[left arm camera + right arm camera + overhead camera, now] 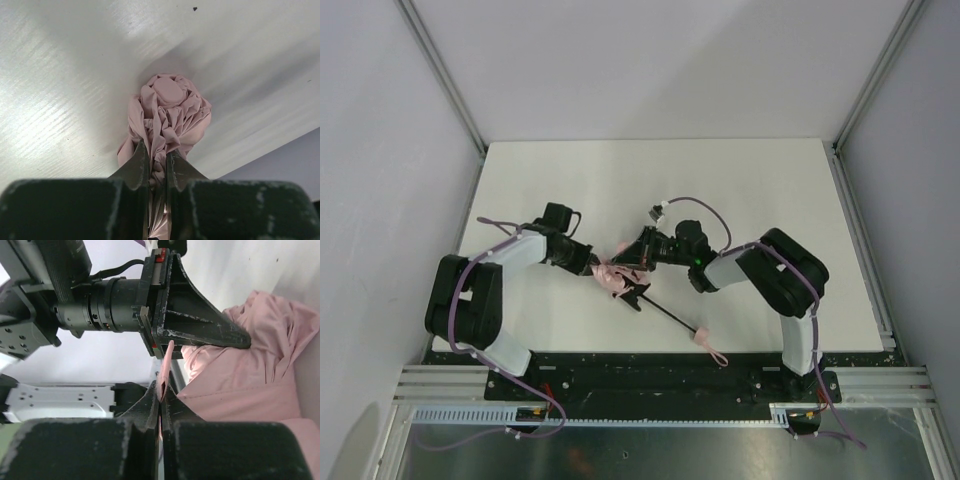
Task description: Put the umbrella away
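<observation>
Now the left gripper [158, 162] and the right gripper [161, 390] both pinch fabric of the single umbrella [616, 279].

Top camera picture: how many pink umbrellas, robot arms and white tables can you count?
Pink umbrella: 1
Robot arms: 2 (left arm, right arm)
White table: 1
Total: 4
</observation>
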